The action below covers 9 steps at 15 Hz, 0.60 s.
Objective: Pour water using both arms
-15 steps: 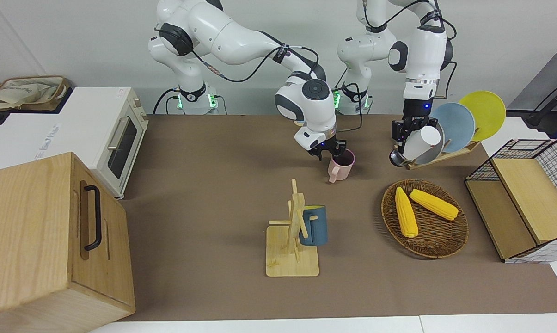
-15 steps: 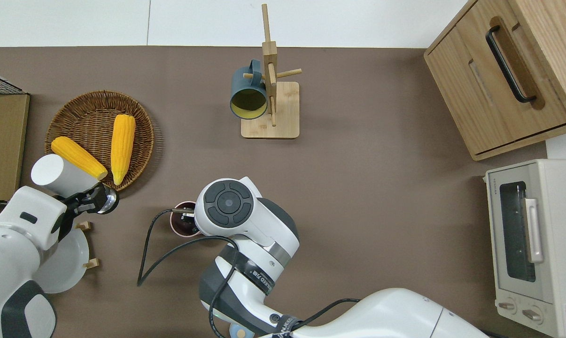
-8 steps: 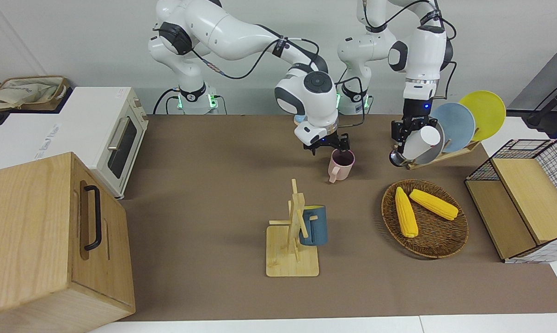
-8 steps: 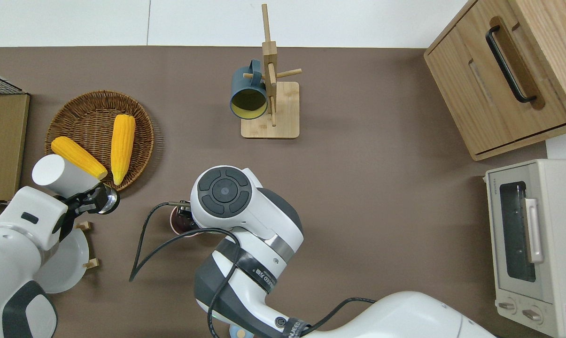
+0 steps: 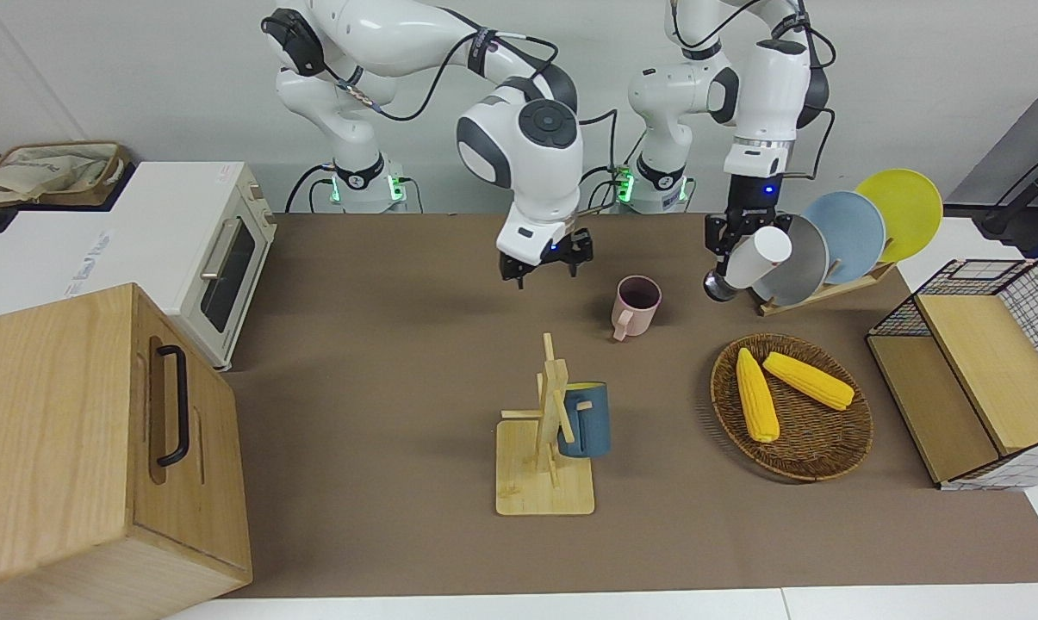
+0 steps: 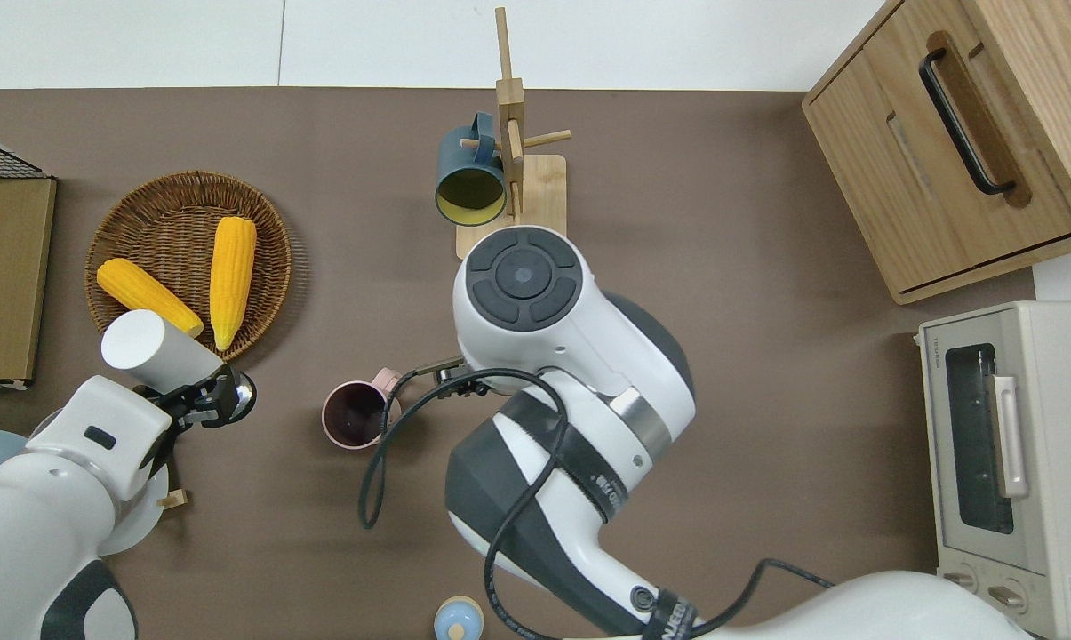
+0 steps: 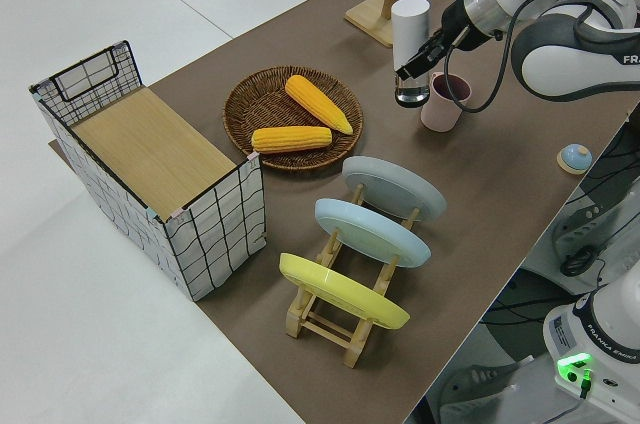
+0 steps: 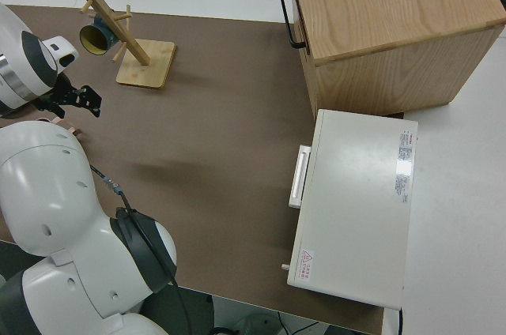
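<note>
Since 1 second ago the right end effector (image 5: 546,263) has let go of the pink ceramic mug (image 5: 636,306) and risen away toward the right arm's end of the desk, its fingers now spread wide and empty. That mug stands upright on the brown desk (image 5: 381,344), mouth up and handle pointing away from the robots, apparently set there as the receiving vessel. Meanwhile the left end effector (image 5: 725,250) has shifted closer to the mug, clamped around a white cylindrical bottle with a silver end (image 5: 747,263). In the overhead view the bottle hangs over the desk between the round wicker basket (image 6: 175,191) with its 2 yellow corn cobs (image 6: 231,277) and the mug, tilted with its silver end lowest, toward the mug. That slant suggests the pouring end is being aimed at the cup, though it is not yet over the rim. No water is visible. A dark blue mug (image 5: 584,419) hangs on the wooden mug tree (image 5: 546,448), farther from the robots, out of the pouring path. My reading: the pour itself remains to be done
</note>
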{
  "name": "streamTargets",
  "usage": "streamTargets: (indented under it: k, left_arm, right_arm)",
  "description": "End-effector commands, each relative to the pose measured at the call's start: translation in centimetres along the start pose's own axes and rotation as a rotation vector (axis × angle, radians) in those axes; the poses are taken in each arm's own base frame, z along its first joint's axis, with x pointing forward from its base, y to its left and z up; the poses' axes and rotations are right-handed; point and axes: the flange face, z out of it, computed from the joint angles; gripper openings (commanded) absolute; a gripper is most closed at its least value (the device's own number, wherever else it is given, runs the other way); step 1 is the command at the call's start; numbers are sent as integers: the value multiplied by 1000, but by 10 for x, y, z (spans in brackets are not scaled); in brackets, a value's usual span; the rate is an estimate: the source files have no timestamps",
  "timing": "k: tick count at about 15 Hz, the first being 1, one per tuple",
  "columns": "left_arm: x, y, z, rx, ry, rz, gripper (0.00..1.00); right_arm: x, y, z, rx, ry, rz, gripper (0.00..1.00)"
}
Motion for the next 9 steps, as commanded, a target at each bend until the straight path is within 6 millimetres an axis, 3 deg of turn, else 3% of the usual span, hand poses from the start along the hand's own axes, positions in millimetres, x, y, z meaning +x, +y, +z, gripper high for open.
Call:
streamTargets:
  k: [1,6,9]
  left_arm:
    - [-19,13,-31,-4,33,10,0]
    - [-51,35,-33,-24,4,70,0]
    - [-67,45,-37,-33,-23,104,0]
  right_arm:
    - [5,66,-15,-93,-15,-146,992]
    - [11,179,-41,-134,-78,-260,992]
    - [-6,219,-66,-134,-106,-211,992]
